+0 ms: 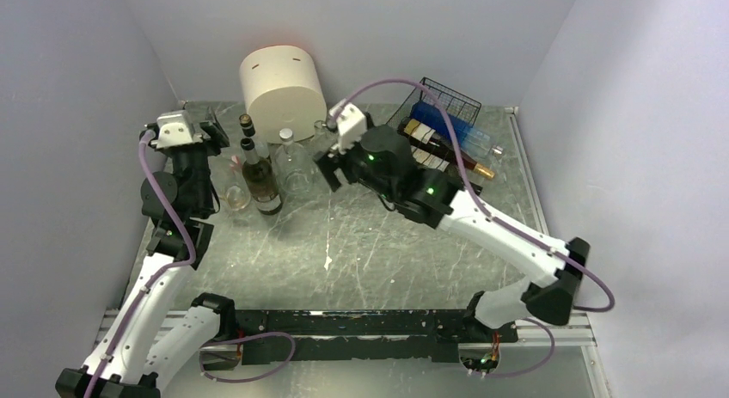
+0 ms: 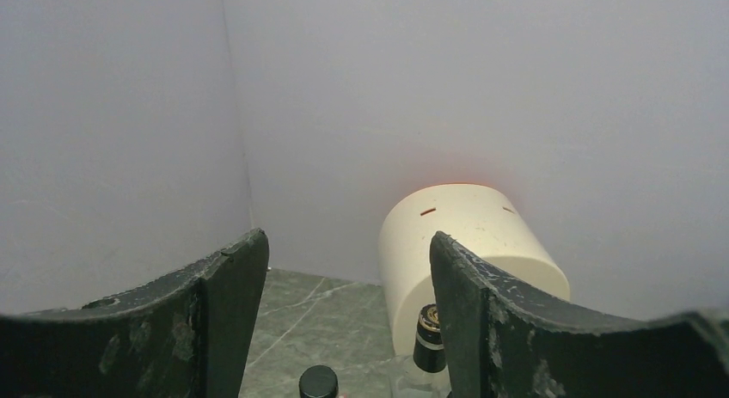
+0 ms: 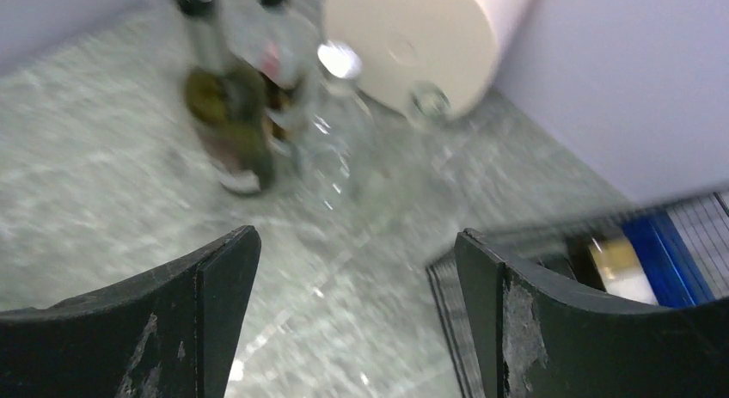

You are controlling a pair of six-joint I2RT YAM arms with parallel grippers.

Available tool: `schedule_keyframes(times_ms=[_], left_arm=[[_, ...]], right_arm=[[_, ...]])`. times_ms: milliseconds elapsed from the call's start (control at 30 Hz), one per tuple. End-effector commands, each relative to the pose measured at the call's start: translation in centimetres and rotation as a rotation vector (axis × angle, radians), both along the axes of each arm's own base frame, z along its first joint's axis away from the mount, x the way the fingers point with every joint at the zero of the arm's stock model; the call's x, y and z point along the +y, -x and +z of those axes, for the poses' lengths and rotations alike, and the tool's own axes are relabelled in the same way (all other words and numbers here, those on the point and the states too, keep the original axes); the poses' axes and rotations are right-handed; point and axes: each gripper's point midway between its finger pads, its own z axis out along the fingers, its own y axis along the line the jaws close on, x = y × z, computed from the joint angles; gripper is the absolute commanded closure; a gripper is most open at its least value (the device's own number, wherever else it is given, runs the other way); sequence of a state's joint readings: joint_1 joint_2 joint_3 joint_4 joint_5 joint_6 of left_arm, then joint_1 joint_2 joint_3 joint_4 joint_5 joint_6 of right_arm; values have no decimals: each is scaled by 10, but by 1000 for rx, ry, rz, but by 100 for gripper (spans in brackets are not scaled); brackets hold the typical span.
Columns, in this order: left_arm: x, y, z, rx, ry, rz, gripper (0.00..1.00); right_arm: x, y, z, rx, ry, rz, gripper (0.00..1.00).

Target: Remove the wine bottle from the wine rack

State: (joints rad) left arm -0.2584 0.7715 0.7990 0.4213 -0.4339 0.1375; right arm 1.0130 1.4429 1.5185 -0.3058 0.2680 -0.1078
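- Closest to the camera, a black rail [image 1: 344,316] is running along the near edge of the worktop [image 1: 361,243], carrying both arm bases.
- At the left edge, the left arm [image 1: 163,269] is reaching toward the far left corner. The left gripper [image 2: 344,252] is hanging in the air with its jaws apart and nothing between them, looking over the bottle tops.
- Just beside that arm, a small glass [image 1: 234,193] is standing on the worktop.
- Right of the glass, a green wine bottle [image 1: 262,179] is standing upright, with a second dark bottle [image 1: 248,131] behind it and a clear bottle [image 1: 294,166] at its right.
- Behind them, a cream cylinder [image 1: 279,93] is lying on its side against the far edge.
- Near the middle, the right gripper [image 3: 357,243] is hovering wide open and empty, just right of the clear bottle.
- In the far right corner, the wine rack [image 1: 460,97] is sitting with a dark wine bottle [image 1: 443,150] lying across it, a blue item [image 1: 451,127] lying alongside.
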Motion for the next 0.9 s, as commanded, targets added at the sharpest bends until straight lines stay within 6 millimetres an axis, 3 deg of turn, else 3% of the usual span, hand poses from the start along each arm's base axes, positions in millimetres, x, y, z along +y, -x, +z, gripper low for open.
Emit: schedule_keyframes(times_ms=[0, 133, 367, 500, 767, 867], left_arm=[[-2, -3, 5, -9, 0, -17, 27], [-4, -4, 4, -6, -2, -24, 27], [-7, -7, 2, 5, -5, -36, 28], [-7, -8, 1, 8, -7, -33, 29], [-13, -7, 2, 4, -9, -55, 30], [-19, -7, 3, 3, -14, -77, 30]], right_arm=[[-89, -21, -53, 56, 169, -265, 12], [-170, -34, -79, 138, 167, -438, 12], [-303, -64, -77, 151, -63, -882, 10], [-370, -76, -98, 201, -220, -1207, 9], [-419, -95, -183, 418, -637, -1378, 10], [-421, -99, -210, 502, -774, -1382, 11]])
